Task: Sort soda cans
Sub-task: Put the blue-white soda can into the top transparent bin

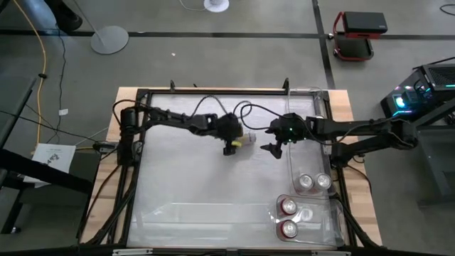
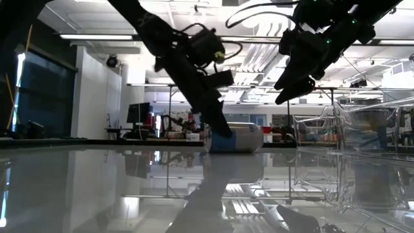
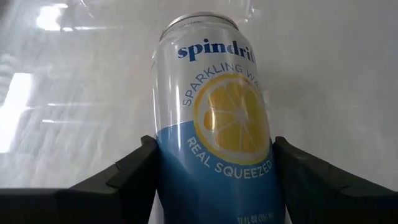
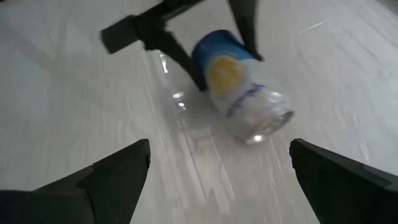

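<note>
A white-and-blue soda can with a lemon picture (image 3: 214, 106) lies on its side on the table's middle (image 1: 247, 140); it also shows in the low view (image 2: 236, 138). My left gripper (image 1: 232, 146) is shut on its blue bottom end. My right gripper (image 1: 273, 148) is open and empty. It hangs above the table just right of the can (image 2: 289, 84), and its wrist view looks down on the can (image 4: 242, 93). Two silver cans (image 1: 314, 183) stand in a clear bin. Two red cans (image 1: 288, 217) and a silver one (image 1: 306, 213) stand in another. My left gripper pinches the can's blue bottom end (image 3: 186, 174) between its two fingers, one on each side of the round wall. The fingers (image 2: 217, 123) come slanting down from the table's left and lie along the can. The can lies on its side on the table, silver top toward the right.
Clear plastic bins stand along the table's right side: a long one (image 1: 293, 128) from the far edge down, and one at the near right corner (image 1: 274, 213). A black frame (image 1: 135, 178) runs round the table. Cables (image 1: 213, 103) hang over the far part.
</note>
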Available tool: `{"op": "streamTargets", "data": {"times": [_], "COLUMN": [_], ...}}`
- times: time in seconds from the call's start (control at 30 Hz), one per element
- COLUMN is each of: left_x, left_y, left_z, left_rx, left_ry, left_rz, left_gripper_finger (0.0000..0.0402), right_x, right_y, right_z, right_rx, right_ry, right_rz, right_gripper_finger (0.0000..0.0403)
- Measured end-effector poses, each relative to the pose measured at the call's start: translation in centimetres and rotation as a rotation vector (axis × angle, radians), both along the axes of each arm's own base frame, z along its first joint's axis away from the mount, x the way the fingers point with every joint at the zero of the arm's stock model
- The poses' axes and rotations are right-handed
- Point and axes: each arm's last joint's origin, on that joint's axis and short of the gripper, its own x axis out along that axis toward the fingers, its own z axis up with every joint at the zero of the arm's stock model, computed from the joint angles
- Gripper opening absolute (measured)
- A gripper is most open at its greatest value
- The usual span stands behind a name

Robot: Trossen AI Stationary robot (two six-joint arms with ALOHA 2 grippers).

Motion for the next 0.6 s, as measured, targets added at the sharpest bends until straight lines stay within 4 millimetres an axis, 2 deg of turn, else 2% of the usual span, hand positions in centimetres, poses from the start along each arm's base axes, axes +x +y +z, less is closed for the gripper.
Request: {"op": "streamTargets", "data": {"times": [0.13,0.2,0.33,0.43,0.53,0.6], "left_x": [-2.0,-3.6,-6.8,-7.9,-8.4,-8.1], "left_y": [-2.4,-3.2,-5.5,-7.1,-8.1,-8.5], "left_z": [0.7,1.0,0.1,0.8,-0.2,0.1], "left_rx": [-0.003,-0.042,-0.108,-0.117,-0.087,-0.049], "left_ry": [-0.101,-0.226,-0.502,-0.71,-0.651,-0.638], "left_rz": [0.031,0.086,0.187,0.223,0.209,0.168], "left_gripper_finger": [0.0236,0.0206,0.018,0.0153,0.0128,0.0119], "right_x": [0.0,0.0,0.5,1.4,1.9,2.3], "right_y": [0.3,0.4,0.4,0.3,0.1,0.0], "right_z": [-0.1,-0.1,0.0,-0.1,-0.6,-0.6], "right_rx": [0.008,0.009,-0.014,0.004,0.002,-0.006], "right_ry": [0.01,0.012,-0.037,-0.086,-0.071,-0.066], "right_rz": [0.029,0.039,0.104,0.157,0.147,0.149], "right_gripper_finger": [0.0375,0.0375,0.0375,0.0375,0.0375,0.0375]}}
